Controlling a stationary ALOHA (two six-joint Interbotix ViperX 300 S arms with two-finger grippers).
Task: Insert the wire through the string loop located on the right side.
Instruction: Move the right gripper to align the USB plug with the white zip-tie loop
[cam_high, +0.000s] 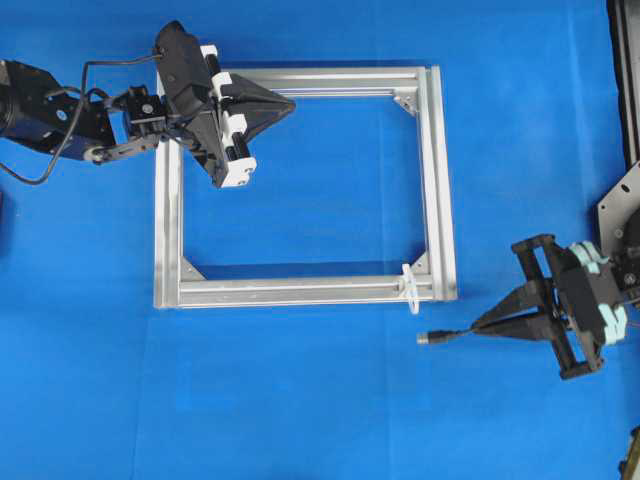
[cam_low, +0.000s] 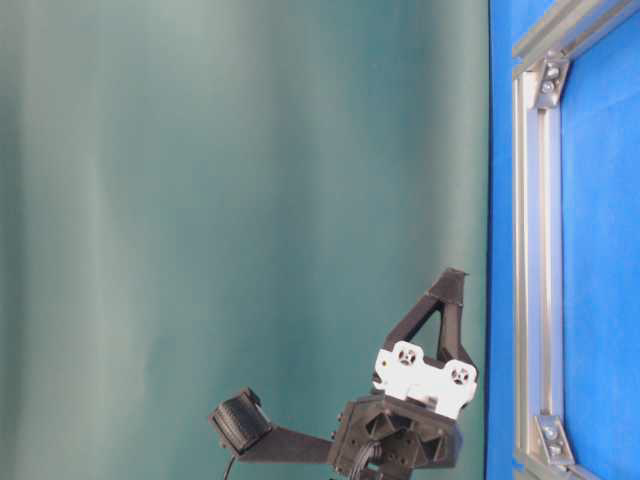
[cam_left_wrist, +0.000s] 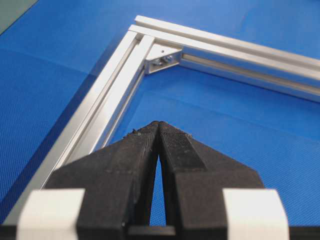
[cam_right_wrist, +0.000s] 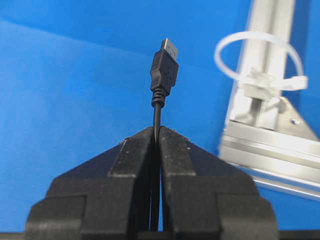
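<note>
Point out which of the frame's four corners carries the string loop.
The corner nearest the right hand: the frame's lower right in the overhead view. The string loop stands up there; the other three corners show only silver brackets.

Bright blue desk (cam_high: 320, 400) with a fine woven texture, silver aluminium frame (cam_high: 437, 180), whitish translucent string loop (cam_right_wrist: 260, 55), black wire (cam_right_wrist: 164, 70) with silvery plug tip, black claws with white fittings, left claw (cam_high: 285, 103), right claw (cam_high: 482, 327), dull green backdrop (cam_low: 240, 200).
</note>
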